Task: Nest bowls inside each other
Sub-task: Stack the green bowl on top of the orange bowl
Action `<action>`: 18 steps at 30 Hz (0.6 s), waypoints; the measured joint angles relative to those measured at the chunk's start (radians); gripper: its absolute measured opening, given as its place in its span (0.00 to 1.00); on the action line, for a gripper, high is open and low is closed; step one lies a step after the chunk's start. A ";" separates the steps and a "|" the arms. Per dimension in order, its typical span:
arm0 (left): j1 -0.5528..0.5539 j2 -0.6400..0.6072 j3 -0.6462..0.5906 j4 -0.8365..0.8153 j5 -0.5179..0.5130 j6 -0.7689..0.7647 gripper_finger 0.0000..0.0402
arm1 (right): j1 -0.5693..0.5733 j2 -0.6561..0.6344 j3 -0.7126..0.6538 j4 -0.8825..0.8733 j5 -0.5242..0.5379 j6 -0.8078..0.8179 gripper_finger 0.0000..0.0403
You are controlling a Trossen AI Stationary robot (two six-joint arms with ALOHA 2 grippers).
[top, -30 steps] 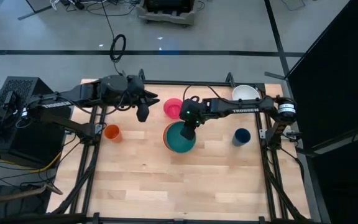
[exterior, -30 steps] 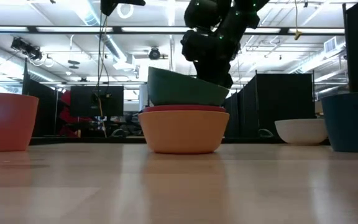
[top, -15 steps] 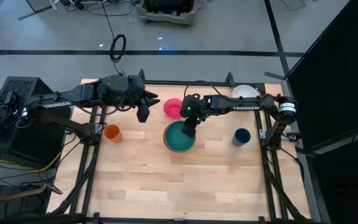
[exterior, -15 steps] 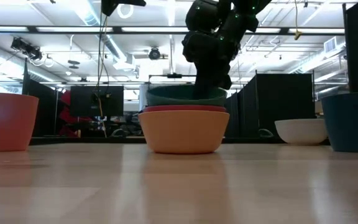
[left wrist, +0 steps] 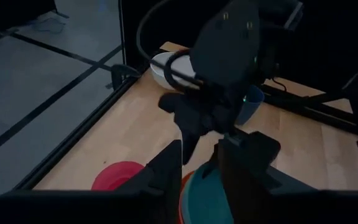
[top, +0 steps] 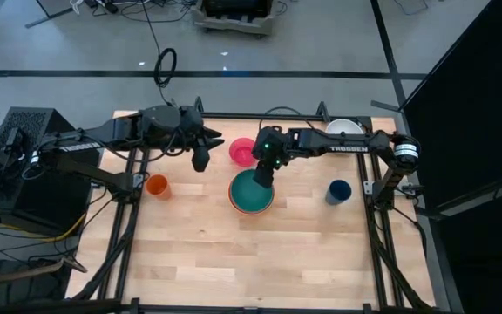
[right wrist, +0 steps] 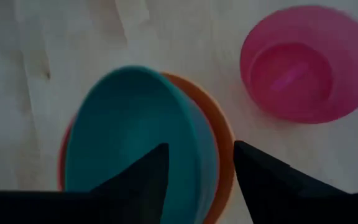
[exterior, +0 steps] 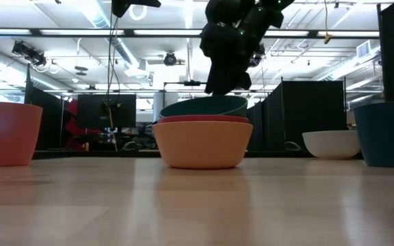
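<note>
— So, where do your bowls stand?
— Your teal bowl (top: 251, 192) sits in the red bowl (exterior: 202, 119), inside the orange-yellow bowl (exterior: 202, 143), mid-table. The pink bowl (top: 242, 151) lies just behind the stack; the white bowl (top: 344, 129) is at the far right corner.
— And your grippers?
— Your right gripper (top: 263, 177) hangs above the stack's far rim, fingers spread, holding nothing. Your left gripper (top: 200, 160) hovers beside the pink bowl, fingers slightly apart, empty.

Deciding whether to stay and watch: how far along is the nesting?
Done: teal bowl sits in the red and orange-yellow stack. In hand: nothing; the open right gripper hangs above the stack, the left gripper waits aside. Left: pink bowl and white bowl.
</note>
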 joint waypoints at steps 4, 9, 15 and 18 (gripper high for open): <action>0.000 0.000 0.000 0.000 0.000 0.003 0.23 | -0.018 -0.018 0.008 -0.013 0.003 -0.001 0.41; 0.000 0.000 0.000 -0.004 0.000 0.010 0.23 | -0.026 -0.022 0.005 0.003 -0.004 -0.006 0.32; 0.000 0.000 0.000 -0.009 0.000 0.016 0.22 | -0.028 -0.022 -0.006 0.082 -0.022 -0.007 0.19; 0.000 0.000 0.000 -0.012 0.000 0.019 0.22 | -0.029 -0.022 -0.012 0.121 -0.030 -0.007 0.12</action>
